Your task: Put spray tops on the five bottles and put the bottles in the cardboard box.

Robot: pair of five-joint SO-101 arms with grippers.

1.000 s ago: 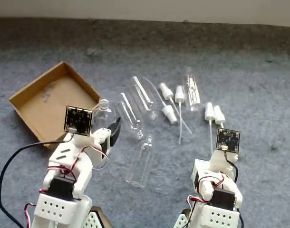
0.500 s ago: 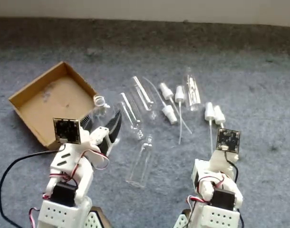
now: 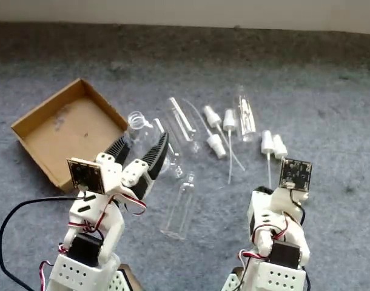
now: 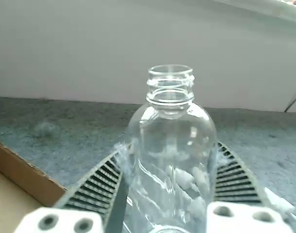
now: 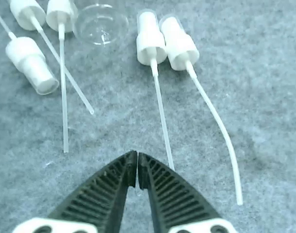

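Lifted since a second ago: bottle (image 3: 136, 121), now just beside the cardboard box (image 3: 70, 130), left gripper (image 3: 142, 145) clamped on its body.
Box holds nothing; bottle empty, neck uncapped. Right gripper (image 5: 137, 158), jaws together, well apart from the box, above spray tops (image 5: 150, 43). Advice: hold the bottle upright and steady for capping.

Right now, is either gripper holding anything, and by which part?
Left gripper holds a bottle by its body, with the neck sticking out past the fingertips. Right gripper is shut on nothing.
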